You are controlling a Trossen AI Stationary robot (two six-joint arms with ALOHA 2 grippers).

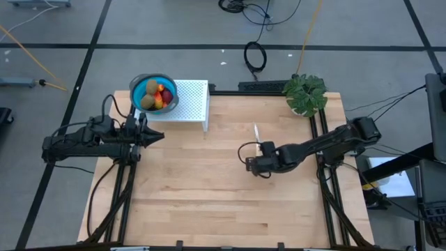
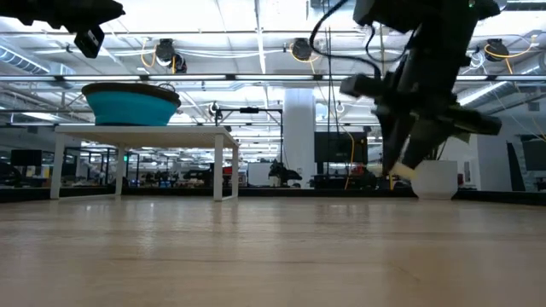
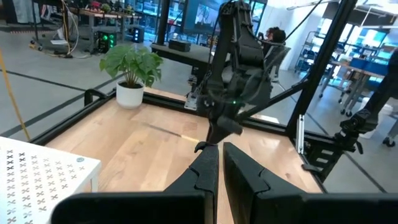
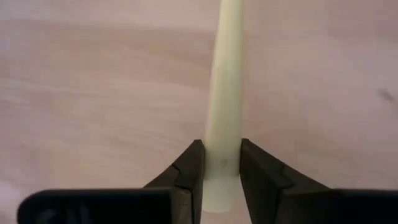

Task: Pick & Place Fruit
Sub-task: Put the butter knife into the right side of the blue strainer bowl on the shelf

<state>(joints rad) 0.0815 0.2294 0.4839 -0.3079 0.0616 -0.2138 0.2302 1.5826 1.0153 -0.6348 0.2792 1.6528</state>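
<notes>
The fruit [image 1: 157, 96] lies heaped in a blue bowl [image 1: 139, 87] on a white perforated stand [image 1: 191, 104] at the table's far left. My right gripper [image 1: 260, 150] is over the table's middle, shut on a pale yellow stick [image 1: 256, 134], not a fruit. In the right wrist view its fingers flank that stick [image 4: 227, 74]. My left gripper [image 1: 152, 134] hovers shut, high near the stand, pointing toward the right arm [image 3: 233, 81]. My right gripper pinches the pale stick near its end [image 4: 221, 155] between the two fingers, which point down across it. The stick runs on from the fingers toward the table's far edge. In the low view the held end [image 2: 403, 173] shows slightly above the tabletop.
A potted leafy plant [image 1: 305, 94] stands at the far right corner. The stand [image 2: 141, 132] raises the bowl [image 2: 132, 104] well above the tabletop. Bare wood stretches across the table's near half and between the two arms.
</notes>
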